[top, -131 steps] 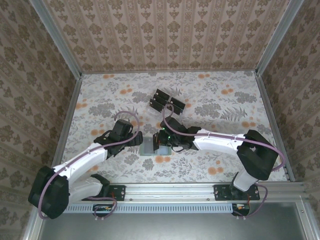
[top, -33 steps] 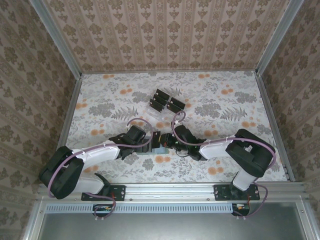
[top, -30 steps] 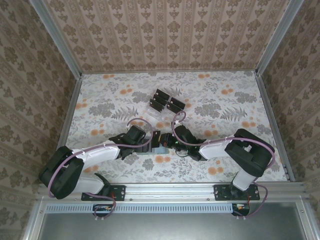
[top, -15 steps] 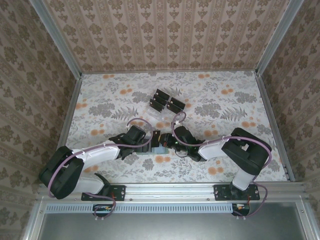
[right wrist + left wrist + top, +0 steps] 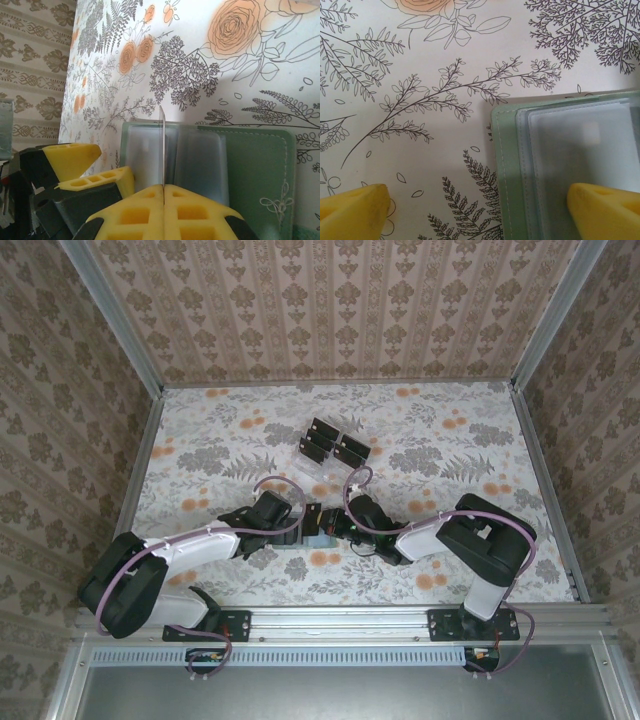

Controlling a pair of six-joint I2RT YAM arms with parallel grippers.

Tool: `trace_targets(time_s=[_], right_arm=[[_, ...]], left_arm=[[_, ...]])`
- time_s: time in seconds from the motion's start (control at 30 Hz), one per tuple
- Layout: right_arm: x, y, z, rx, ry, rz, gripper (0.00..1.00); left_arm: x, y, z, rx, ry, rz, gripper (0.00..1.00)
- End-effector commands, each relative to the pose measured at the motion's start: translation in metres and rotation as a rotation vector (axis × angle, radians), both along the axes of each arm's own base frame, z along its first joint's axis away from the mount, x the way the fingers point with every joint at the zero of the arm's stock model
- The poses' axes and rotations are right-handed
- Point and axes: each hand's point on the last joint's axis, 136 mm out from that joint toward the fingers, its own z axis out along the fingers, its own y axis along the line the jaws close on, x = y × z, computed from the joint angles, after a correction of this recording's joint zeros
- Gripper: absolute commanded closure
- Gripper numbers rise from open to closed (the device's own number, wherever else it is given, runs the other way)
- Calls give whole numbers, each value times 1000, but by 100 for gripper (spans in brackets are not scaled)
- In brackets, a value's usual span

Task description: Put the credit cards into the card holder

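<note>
R gripper (image 5: 164, 192) is clamped on one credit card (image 5: 162, 145), pinched edge-on & upright. Just past its tips lies the card holder (image 5: 255, 165), opened flat, clear sleeves (image 5: 200, 160) up. L gripper (image 5: 480, 210) sits alongside, jaws spread wide, one tip over a sleeve, prob. pinning it. Step in hand: insertion. Next: tilt card, line edge w/ sleeve mouth, slide in. Other cards (image 5: 345, 448) stand well beyond.

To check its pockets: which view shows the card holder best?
The right wrist view: most of the open card holder shows, pockets included. The left wrist view has one corner, the top view a small, half-covered patch.
</note>
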Motion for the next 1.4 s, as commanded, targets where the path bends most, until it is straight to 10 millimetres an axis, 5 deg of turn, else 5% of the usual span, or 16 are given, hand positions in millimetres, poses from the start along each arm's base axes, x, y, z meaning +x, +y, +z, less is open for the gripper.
trace_targets(time_s=[0.0,1.37], right_arm=[[-2,-3,-10,0,13,-11,100],[-23,7,-29,42,88,30,100]], left_arm=[[-10,13,-7,49,31,17,0],[-9,13,-6,50,29,18,0]])
